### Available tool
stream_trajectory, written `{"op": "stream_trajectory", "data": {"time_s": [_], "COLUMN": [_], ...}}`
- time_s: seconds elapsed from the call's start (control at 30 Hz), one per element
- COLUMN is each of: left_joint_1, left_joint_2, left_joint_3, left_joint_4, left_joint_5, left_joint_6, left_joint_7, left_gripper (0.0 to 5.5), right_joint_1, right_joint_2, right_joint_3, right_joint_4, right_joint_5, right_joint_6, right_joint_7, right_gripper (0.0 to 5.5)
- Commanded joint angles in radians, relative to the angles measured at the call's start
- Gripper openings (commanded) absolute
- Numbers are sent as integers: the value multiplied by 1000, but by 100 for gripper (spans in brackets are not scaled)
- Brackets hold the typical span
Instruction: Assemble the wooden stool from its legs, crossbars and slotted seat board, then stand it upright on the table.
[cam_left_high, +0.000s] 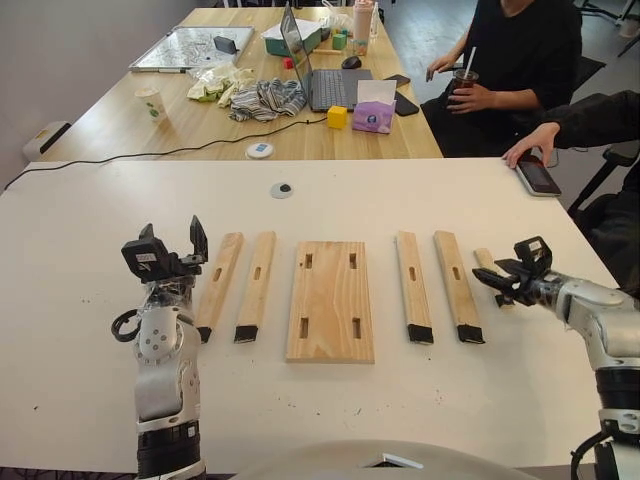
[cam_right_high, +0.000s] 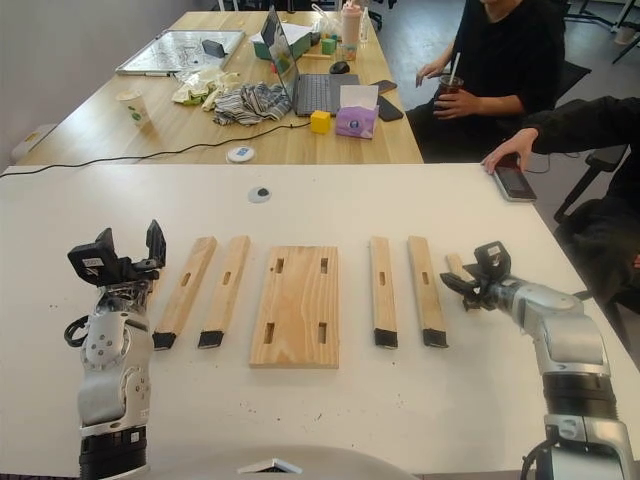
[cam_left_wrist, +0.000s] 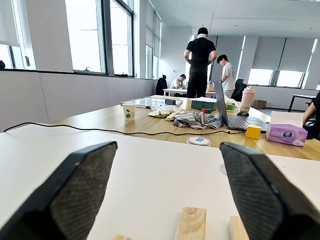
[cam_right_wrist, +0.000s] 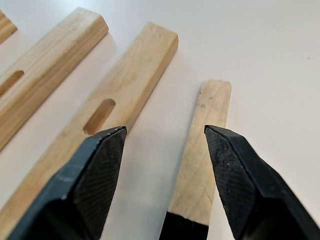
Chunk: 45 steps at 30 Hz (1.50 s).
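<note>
Well, the stool lies in separate pieces, flat on the white table (cam_left_high: 90, 330). In the middle we see the pale rectangular wooden seat board (cam_left_high: 330, 300), cut with four small slots, two towards each short end. To its left lie the outer left leg (cam_left_high: 218, 285) and the inner left leg (cam_left_high: 256, 285). To its right lie the inner right leg (cam_left_high: 413, 285) and the outer right leg (cam_left_high: 457, 285). All four are pale wooden bars lying roughly parallel, each with one oblong slot and a black cap on its near end. Just beside the outer right leg lies a shorter, thinner wooden strip (cam_right_wrist: 202, 160) with a dark near end (a crossbar, we take it).

The right gripper (cam_right_wrist: 165, 128) hangs low over that strip and the outer right leg, its fingers spread and holding nothing. The left gripper (cam_left_wrist: 167, 146) stands raised just beside the outer left leg, its pads wide apart, likewise empty.

On the wooden table (cam_left_high: 120, 130) behind, a white paper cup (cam_left_high: 152, 103) stands upright; we cannot tell its contents. A purple tissue box (cam_left_high: 373, 117) has a white tissue rising from its top.
</note>
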<state>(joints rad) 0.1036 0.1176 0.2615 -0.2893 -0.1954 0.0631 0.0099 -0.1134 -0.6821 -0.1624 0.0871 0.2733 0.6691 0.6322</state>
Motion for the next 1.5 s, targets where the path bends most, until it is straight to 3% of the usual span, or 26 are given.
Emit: {"op": "stream_trajectory", "data": {"time_s": [0.03, 0.53, 0.87, 1.03, 1.13, 1.2, 1.3, 1.5], "left_joint_1": [20, -4, -63, -93, -147, -216, -331, -356], "left_joint_2": [4, 13, 26, 50, 58, 45, 45, 94], "left_joint_3": [10, 20, 17, 34, 30, 33, 61, 52], "left_joint_4": [-25, -21, 22, 46, 62, 36, 1, 32], "left_joint_5": [4, 1, 4, -4, -61, -225, -676, -1278], "left_joint_6": [29, 46, 36, 33, 75, 187, 500, 843], "left_joint_7": [4, -4, -24, -39, -75, -126, -186, -127], "left_gripper": [378, 378, 376, 376, 376, 376, 376, 376], "right_joint_1": [26, 107, 143, 139, 11, -119, -229, -213], "right_joint_2": [-2, 29, 52, 82, 195, 287, 349, 386], "right_joint_3": [-40, -16, 7, -23, -149, -152, 42, 235], "right_joint_4": [-33, 47, 27, 42, 3, -79, -147, -208], "right_joint_5": [-1, -12, -29, -25, 50, 112, 75, 27], "right_joint_6": [-16, 53, 121, 129, -58, -221, -445, -604], "right_joint_7": [-24, -62, -144, -212, -301, -279, -93, 50], "right_gripper": [291, 291, 140, 131, 131, 130, 130, 130]}}
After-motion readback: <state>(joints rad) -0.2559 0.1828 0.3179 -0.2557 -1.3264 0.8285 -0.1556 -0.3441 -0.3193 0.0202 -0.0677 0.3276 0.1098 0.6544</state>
